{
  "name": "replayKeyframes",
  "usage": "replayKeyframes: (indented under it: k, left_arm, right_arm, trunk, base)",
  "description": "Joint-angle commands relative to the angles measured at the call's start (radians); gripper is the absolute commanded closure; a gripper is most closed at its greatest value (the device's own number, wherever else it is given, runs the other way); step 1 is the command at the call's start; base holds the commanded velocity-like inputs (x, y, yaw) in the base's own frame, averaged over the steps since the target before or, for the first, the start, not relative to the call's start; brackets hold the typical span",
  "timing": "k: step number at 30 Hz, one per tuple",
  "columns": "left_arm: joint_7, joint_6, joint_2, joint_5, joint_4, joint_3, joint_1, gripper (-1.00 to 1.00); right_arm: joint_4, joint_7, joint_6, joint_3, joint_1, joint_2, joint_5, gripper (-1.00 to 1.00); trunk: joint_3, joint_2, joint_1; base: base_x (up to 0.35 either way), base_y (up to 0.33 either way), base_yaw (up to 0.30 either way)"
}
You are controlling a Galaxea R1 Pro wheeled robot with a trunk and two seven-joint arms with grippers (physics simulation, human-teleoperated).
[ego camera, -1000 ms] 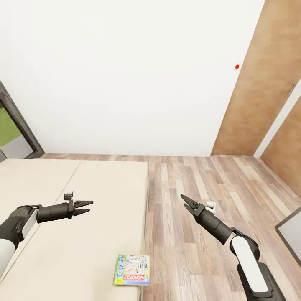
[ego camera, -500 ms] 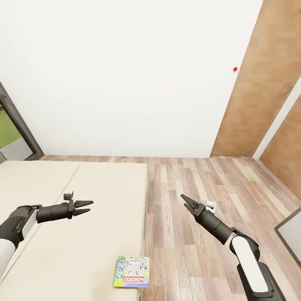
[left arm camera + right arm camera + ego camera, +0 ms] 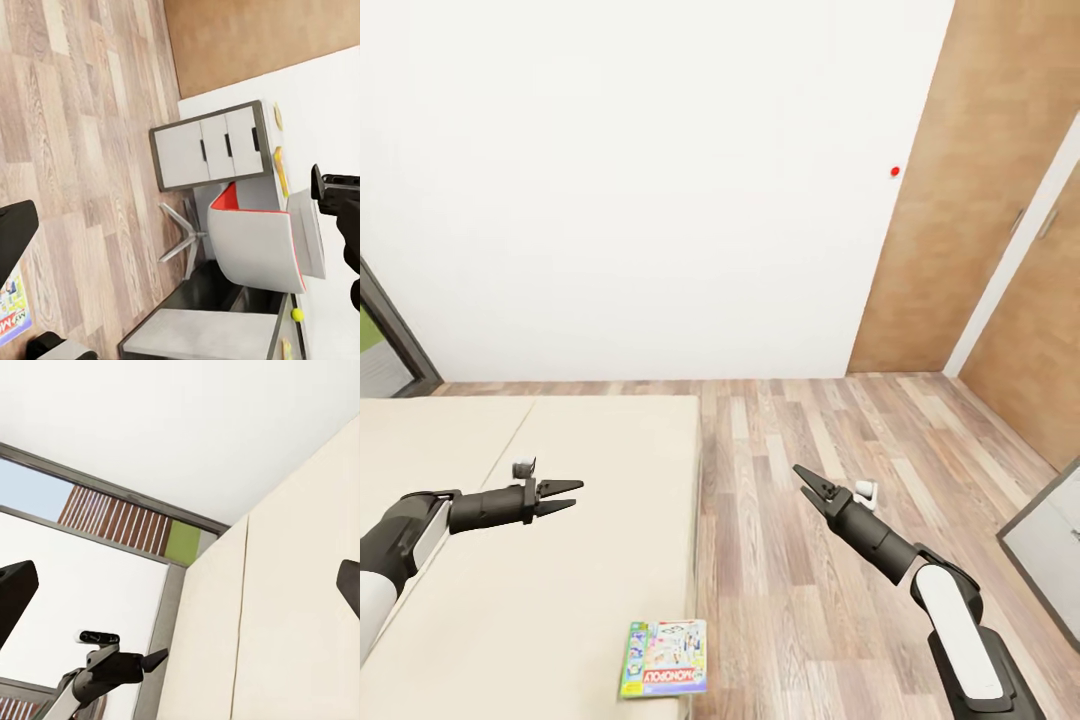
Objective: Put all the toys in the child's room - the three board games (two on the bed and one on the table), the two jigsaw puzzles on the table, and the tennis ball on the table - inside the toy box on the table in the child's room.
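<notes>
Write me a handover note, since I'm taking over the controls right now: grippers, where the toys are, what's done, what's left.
Left gripper: open, empty, held over the bed.
Right gripper: open, empty, over the wood floor.
One board game, a Monopoly box, lies flat near the bed's edge, untouched.
A tennis ball shows on the table in the left wrist view.
Other toys show edge-on on the table; the toy box is out of sight, so progress there is unknown.
Likely next: pick up the Monopoly box.

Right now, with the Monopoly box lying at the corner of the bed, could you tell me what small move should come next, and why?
Probably lower the left gripper toward the board game. Its jaws stand open and empty above the bed, and the box lies flat near the bed's edge, nearer the robot than the gripper.
</notes>
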Motion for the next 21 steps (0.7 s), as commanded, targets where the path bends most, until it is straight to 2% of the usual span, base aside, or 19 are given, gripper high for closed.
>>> replayKeyframes:
  k: [1,21]
  left_arm:
    - [-0.002,0.01,0.0,0.002,0.0,0.0,-0.001,-1.0]
    - [-0.003,0.008,-0.01,0.002,0.0,0.001,-0.001,-1.0]
  right_arm:
    - [0.001,0.001,0.007,-0.001,-0.001,0.001,-0.002,-1.0]
    - [0.002,0.001,0.007,-0.003,-0.001,-0.005,-0.006,-1.0]
  trunk:
    - [-0.002,-0.002,0.001]
    - [0.016,-0.002,0.001]
  base:
    - [0.0,0.0,-0.03]
    - [0.0,0.0,-0.029]
